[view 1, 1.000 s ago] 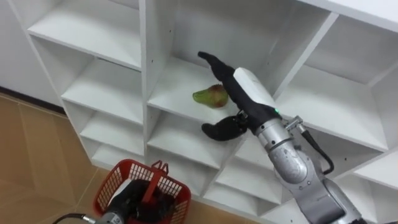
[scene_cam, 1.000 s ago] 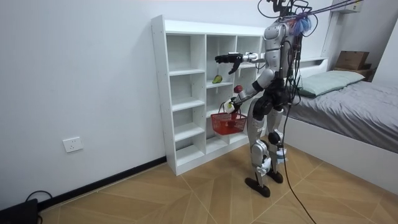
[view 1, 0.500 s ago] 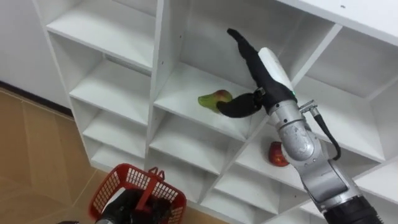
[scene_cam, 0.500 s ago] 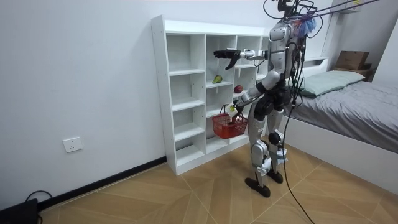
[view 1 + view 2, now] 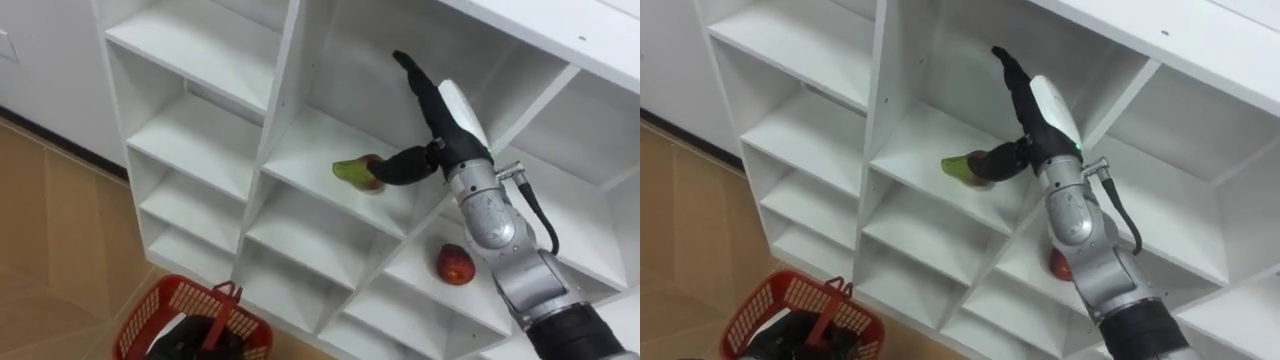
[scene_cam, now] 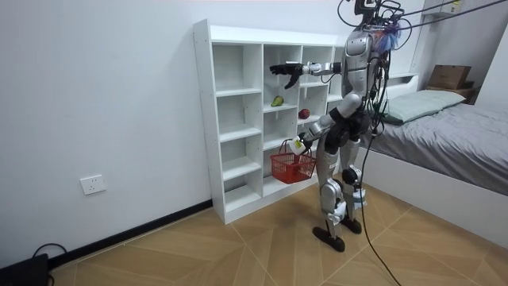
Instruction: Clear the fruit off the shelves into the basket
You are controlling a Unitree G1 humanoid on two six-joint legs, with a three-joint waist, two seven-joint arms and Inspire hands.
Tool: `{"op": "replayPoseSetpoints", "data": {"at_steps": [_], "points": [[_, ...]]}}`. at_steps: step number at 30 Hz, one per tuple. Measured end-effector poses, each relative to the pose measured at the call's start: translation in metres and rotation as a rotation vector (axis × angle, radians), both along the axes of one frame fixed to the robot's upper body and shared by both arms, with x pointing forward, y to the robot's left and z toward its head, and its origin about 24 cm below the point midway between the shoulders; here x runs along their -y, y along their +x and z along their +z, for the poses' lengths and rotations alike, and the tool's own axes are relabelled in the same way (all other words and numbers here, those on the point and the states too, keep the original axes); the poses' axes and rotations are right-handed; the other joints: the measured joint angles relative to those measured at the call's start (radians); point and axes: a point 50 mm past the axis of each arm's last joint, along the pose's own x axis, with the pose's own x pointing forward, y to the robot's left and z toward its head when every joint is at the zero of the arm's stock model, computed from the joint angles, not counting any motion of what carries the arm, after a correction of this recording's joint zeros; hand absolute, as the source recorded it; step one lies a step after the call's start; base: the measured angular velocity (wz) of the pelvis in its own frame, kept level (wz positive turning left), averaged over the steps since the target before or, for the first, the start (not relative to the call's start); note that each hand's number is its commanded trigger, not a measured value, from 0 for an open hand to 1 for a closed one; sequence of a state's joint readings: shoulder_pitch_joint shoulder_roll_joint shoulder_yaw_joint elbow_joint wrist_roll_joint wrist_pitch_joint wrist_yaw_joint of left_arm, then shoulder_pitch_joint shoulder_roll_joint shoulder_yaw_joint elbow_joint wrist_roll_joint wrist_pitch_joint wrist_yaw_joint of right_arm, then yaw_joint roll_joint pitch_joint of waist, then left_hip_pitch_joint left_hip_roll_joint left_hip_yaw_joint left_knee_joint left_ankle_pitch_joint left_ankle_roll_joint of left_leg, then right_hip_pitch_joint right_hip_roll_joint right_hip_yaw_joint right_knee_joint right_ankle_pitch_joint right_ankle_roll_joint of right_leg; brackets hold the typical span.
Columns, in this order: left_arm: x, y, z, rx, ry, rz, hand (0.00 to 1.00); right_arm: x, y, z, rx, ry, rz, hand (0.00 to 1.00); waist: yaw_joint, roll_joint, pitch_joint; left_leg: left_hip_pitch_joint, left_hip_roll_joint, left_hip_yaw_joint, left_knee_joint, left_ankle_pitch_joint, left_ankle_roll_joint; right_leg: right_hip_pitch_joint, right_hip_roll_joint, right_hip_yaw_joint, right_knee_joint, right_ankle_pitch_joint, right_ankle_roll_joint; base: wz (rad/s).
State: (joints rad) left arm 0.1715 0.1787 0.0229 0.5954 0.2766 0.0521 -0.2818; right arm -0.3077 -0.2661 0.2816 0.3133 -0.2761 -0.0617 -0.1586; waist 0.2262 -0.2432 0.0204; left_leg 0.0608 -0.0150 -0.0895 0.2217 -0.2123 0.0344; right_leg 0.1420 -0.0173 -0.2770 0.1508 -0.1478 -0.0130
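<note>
A green and red fruit point(image 5: 356, 172) lies on a middle shelf of the white closet point(image 5: 282, 120). My right hand point(image 5: 450, 115) is inside that compartment, open, with its fingers pointing up along the back wall and its thumb above the fruit. One compartment lower and to the right sits a red apple point(image 5: 455, 264), partly behind my forearm in the right eye view. At the bottom left hangs a red basket point(image 5: 150, 312), its handle point(image 5: 221, 301) in my left hand point(image 5: 188, 336). In the room view I stand upright facing the closet point(image 6: 205, 119).
The shelves to the left and below hold nothing. In the room view a bed point(image 6: 444, 127) with a cardboard box point(image 6: 448, 76) stands at the right behind me. Wooden floor point(image 6: 238, 246) spreads to the left, below a wall socket point(image 6: 93, 184).
My right hand has gone deeper into the compartment, and its thumb has come over the fruit in the eye view. The basket hangs lower. The eye view has shifted, bringing the red apple into sight.
</note>
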Motion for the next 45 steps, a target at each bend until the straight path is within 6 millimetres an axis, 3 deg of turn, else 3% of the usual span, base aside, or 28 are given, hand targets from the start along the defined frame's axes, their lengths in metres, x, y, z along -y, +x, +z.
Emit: {"op": "replayPoseSetpoints", "data": {"at_steps": [8,16,24,30,41,45], "points": [[-0.001,0.000,0.000,-0.007,-0.006,0.012,1.00,0.005,0.000,-0.012,-0.056,-0.017,-0.013,0.00,0.017,-0.001,0.0009,-0.008,-0.001,-0.007,0.002,0.000,0.000,0.000,0.000,-0.003,0.000,0.000,0.000,0.02],[0.001,-0.001,-0.001,-0.009,-0.011,0.009,1.00,0.009,0.006,-0.025,-0.142,-0.058,-0.010,0.00,0.039,0.008,0.0152,-0.066,-0.008,-0.019,0.038,0.000,-0.001,-0.039,-0.001,-0.001,0.000,0.000,0.000,0.03],[0.001,0.001,-0.001,-0.011,-0.014,0.001,1.00,0.015,0.009,-0.033,-0.187,-0.150,-0.033,0.00,0.057,0.012,0.0167,-0.163,-0.012,-0.026,0.097,0.000,-0.001,-0.113,-0.003,-0.001,0.005,0.001,-0.001,0.03],[0.005,0.007,0.001,0.001,-0.012,-0.026,1.00,0.015,0.011,-0.031,-0.174,-0.207,-0.027,0.00,0.061,0.031,0.0258,-0.211,-0.011,-0.022,0.110,-0.001,0.000,-0.166,-0.005,0.003,0.029,0.002,-0.003,-0.04],[0.017,0.016,0.002,0.022,-0.005,-0.075,1.00,0.019,0.022,-0.030,-0.164,-0.292,-0.053,0.00,0.084,0.063,0.0228,-0.246,-0.005,0.001,0.116,0.000,0.000,-0.217,-0.015,0.004,0.054,0.002,-0.002,-0.04],[0.017,0.016,0.002,0.026,0.001,-0.072,1.00,0.020,0.022,-0.030,-0.160,-0.303,-0.059,0.00,0.085,0.065,0.0215,-0.248,-0.003,0.004,0.114,0.000,0.000,-0.222,-0.015,0.003,0.055,0.002,-0.002,-0.01]]}}
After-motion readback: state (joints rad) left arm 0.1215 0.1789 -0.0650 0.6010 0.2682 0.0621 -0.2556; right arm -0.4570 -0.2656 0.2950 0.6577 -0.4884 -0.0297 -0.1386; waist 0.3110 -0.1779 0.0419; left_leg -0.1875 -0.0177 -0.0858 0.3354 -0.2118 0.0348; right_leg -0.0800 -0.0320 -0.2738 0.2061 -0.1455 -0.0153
